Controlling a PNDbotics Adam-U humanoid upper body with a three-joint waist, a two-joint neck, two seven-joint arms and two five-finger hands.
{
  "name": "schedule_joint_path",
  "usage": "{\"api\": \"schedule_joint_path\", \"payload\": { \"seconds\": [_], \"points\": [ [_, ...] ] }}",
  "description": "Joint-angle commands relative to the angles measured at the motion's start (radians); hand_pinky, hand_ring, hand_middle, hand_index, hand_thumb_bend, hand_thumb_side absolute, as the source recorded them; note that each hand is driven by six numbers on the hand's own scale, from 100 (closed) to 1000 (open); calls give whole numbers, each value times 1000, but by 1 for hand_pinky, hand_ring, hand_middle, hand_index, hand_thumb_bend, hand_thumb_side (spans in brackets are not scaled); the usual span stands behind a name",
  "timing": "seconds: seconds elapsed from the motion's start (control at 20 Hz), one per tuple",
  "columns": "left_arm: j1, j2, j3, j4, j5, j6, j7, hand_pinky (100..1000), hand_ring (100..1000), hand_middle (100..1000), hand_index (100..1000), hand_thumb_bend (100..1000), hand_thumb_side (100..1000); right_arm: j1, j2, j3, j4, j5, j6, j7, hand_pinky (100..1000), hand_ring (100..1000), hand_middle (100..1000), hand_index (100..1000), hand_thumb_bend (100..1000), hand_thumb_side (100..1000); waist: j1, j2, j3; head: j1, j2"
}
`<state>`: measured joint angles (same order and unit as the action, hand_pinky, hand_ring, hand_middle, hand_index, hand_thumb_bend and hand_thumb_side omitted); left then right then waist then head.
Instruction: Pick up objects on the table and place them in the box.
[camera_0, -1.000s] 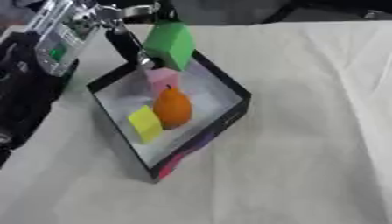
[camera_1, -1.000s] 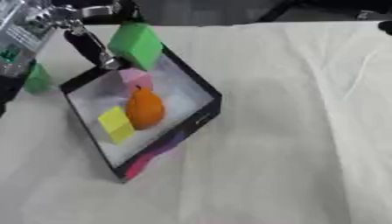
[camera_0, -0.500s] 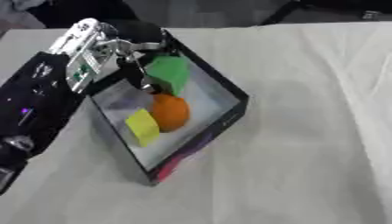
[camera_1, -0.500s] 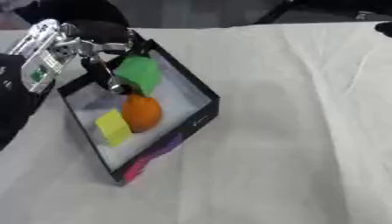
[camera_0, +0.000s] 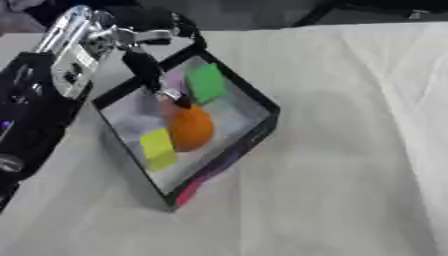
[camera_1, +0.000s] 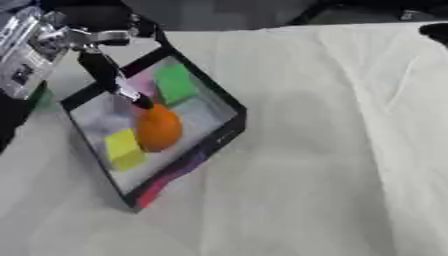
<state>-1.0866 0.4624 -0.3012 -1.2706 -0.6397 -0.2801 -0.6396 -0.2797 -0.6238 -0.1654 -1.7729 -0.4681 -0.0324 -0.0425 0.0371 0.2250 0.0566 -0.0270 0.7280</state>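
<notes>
From where I'm driving, the desk (camera_0: 350, 150) still has a green block left of the box, so I reckon we're not quite done. The box (camera_0: 255, 131) sits right under my left hand (camera_0: 131, 42), whose fingers hang spread, holding nothing. Just below the fingertips: orange fruit (camera_0: 189, 127), green block (camera_0: 206, 82) beside it, yellow block (camera_0: 157, 146), something pink.
</notes>
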Motion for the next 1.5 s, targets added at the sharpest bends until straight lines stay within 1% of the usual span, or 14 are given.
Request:
{"api": "schedule_joint_path", "payload": {
  "seconds": [0.05,0.1,0.2,0.25,0.35,0.45,0.55,0.65,0.8,1.05,1.2,1.35,1.5],
  "points": [
    [-16,106,62,-43,57,71,16,905,870,802,873,527,490,-2,-40,-12,-16,-5,-1,-5,887,681,678,826,100,573,4,-20,4,-11,1],
    [-9,137,74,-32,59,91,18,904,871,802,875,532,499,1,-42,-13,-16,-5,-3,-6,887,681,679,826,100,573,3,-21,7,-14,2],
    [6,182,95,4,50,120,9,908,876,808,882,548,551,5,-43,-15,-16,-4,-3,-9,888,681,679,826,100,573,2,-22,10,-16,5],
    [13,200,106,27,43,128,0,907,877,810,884,569,561,7,-43,-16,-16,-5,-3,-10,888,681,679,827,100,574,1,-23,11,-17,8],
    [25,240,122,77,1,137,-10,906,885,818,886,627,549,10,-44,-17,-16,-4,-2,-12,887,681,679,826,100,574,0,-26,14,-17,12],
    [40,263,141,118,-36,136,-5,908,884,820,887,614,553,11,-43,-18,-16,-5,-2,-12,887,681,679,827,100,574,-3,-27,15,-16,13],
    [54,282,153,154,-53,132,-4,909,888,824,886,637,538,10,-44,-17,-17,-5,-2,-12,888,681,679,827,100,573,-5,-27,16,-17,10],
    [67,294,164,177,-65,127,4,912,891,825,884,642,515,10,-44,-17,-18,-6,-3,-12,888,681,679,827,100,573,-7,-27,16,-18,6],
    [89,314,166,194,-65,108,1,917,898,829,881,672,489,12,-43,-17,-20,-7,-3,-12,888,681,680,827,100,574,-10,-25,15,-18,-1],
    [117,340,164,199,-44,82,-28,908,896,824,880,673,488,14,-39,-17,-20,-8,-3,-12,888,681,680,827,100,575,-16,-22,13,-18,-8],
    [124,347,163,205,-23,67,-63,915,901,835,883,686,529,14,-39,-16,-19,-8,-3,-12,888,681,680,827,100,576,-20,-20,10,-16,-13],
    [126,351,157,207,-5,50,-121,921,909,843,888,707,545,14,-37,-11,-17,-7,-1,-7,889,681,679,827,100,577,-22,-17,8,-6,-19],
    [128,350,155,207,7,37,-177,928,914,850,889,708,511,13,-31,-5,-14,-5,3,-2,889,680,678,826,100,581,-24,-13,7,2,-24]
  ]
}}
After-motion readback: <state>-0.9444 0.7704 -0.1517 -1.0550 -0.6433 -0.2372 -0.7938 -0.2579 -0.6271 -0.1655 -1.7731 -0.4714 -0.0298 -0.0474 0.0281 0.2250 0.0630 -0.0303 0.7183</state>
